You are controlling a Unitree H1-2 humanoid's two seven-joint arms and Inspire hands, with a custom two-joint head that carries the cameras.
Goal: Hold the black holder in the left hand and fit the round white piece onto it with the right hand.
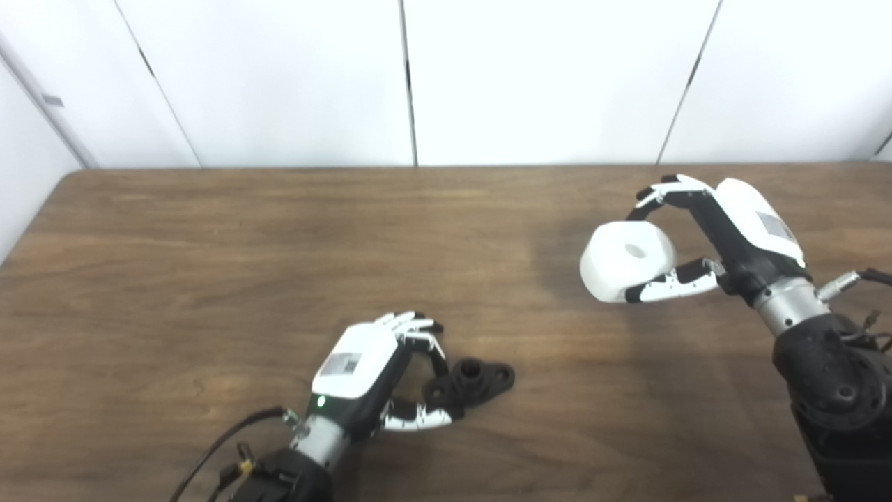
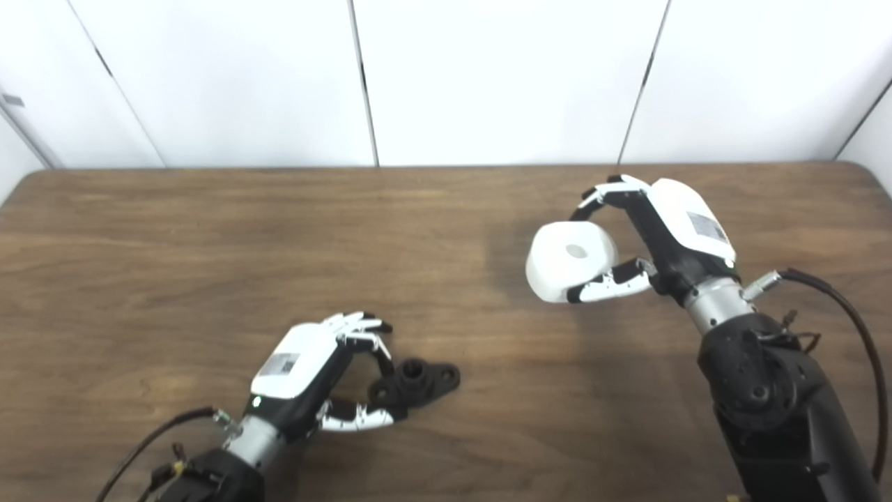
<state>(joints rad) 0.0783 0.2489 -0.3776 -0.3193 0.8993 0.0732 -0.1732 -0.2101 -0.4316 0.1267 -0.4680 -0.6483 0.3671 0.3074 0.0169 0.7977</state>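
Note:
The black holder, a small flanged part with a raised round socket, lies on the brown table near the front centre. My left hand is closed over its left end, fingers curled above and thumb below. To the right, my right hand is shut on the round white piece, a thick disc with a centre hole. That piece is held off the table, well right of and beyond the holder, its hole facing up and toward the camera.
White wall panels rise behind the table's far edge. A black cable loops beside the right forearm, and another cable trails from the left wrist at the bottom edge.

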